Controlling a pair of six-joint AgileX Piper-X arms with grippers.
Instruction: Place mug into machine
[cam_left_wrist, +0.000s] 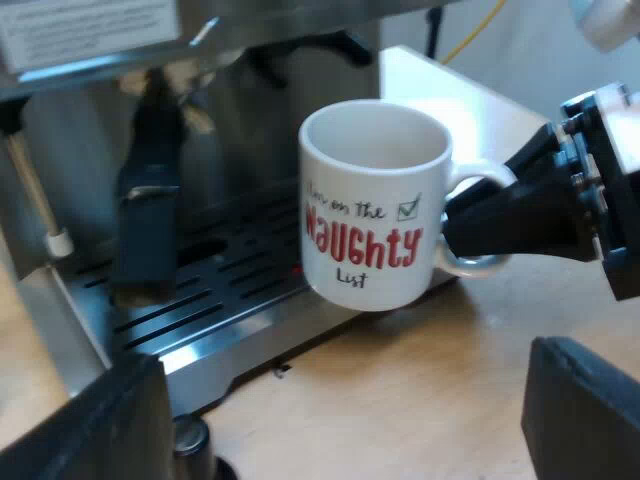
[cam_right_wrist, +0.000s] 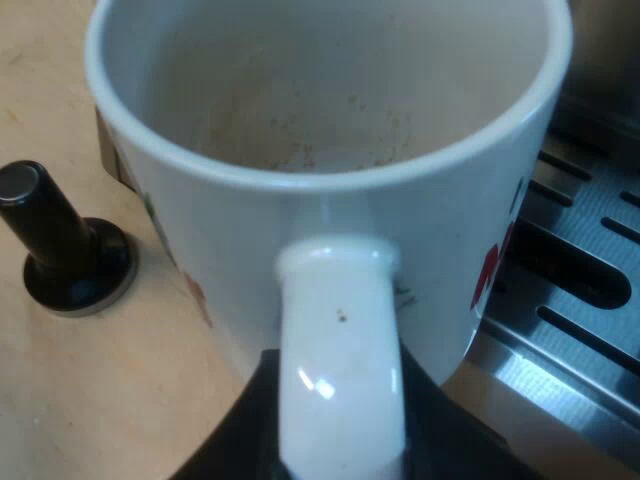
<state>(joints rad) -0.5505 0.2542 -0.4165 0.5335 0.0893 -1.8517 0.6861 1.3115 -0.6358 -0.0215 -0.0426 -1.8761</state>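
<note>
A white mug (cam_left_wrist: 372, 205) with red "NAUGHTY" lettering is upright at the front edge of the machine's slotted metal drip tray (cam_left_wrist: 200, 300). Whether it rests on the tray or hangs just above it I cannot tell. My right gripper (cam_left_wrist: 478, 228) is shut on the mug's handle (cam_right_wrist: 340, 340), its black fingers (cam_right_wrist: 440, 430) pinching both sides. The mug (cam_right_wrist: 330, 130) is empty, with faint brown specks inside. My left gripper (cam_left_wrist: 340, 440) stands open, low over the wooden table in front of the tray, apart from the mug.
The espresso machine (cam_left_wrist: 100, 40) rises behind the tray, and a dark handle (cam_left_wrist: 150, 200) sticks out of its front above the tray. A thin steam wand (cam_left_wrist: 35, 195) hangs beside it. A tamper with a black knob (cam_right_wrist: 60, 240) stands on the wooden table (cam_right_wrist: 110, 400) close to the mug.
</note>
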